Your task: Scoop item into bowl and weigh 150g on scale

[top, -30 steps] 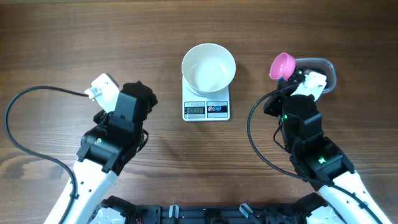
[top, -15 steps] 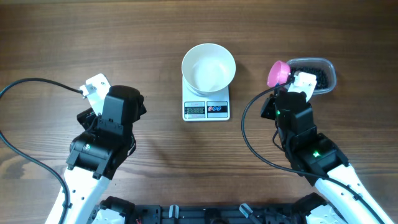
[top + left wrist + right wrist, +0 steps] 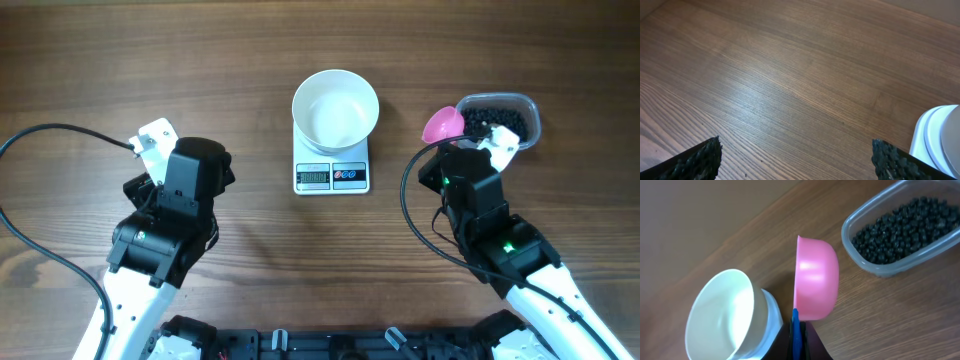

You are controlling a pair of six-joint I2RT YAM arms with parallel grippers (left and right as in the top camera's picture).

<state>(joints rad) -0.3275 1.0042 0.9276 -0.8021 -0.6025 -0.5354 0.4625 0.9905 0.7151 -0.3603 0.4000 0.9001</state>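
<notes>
The scale (image 3: 332, 176) sits mid-table with its display edge toward the robot. The white bowl (image 3: 335, 107) stands on top of it, its rim reaching past the scale's far edge and both side edges, its inside showing plain white. Right of the scale and well apart from it, the clear tub (image 3: 534, 128) holds the item (image 3: 500, 115), a dark heap of pellets kept inside the tub's walls. Between the scale and the tub, the right gripper (image 3: 796, 339) is clamped together on the blue handle of the pink scoop (image 3: 443, 125). The scoop is tipped on its side, its mouth turned toward the scale and its rounded back toward the tub's near corner, just beside the rim; I cannot tell whether they touch. Left of the scale, well apart, the left gripper (image 3: 795, 159) holds its fingers spread wide over bare wooden table (image 3: 230, 60), with nothing between them. A broad strip of wood lies between this gripper and the scale's left edge
</notes>
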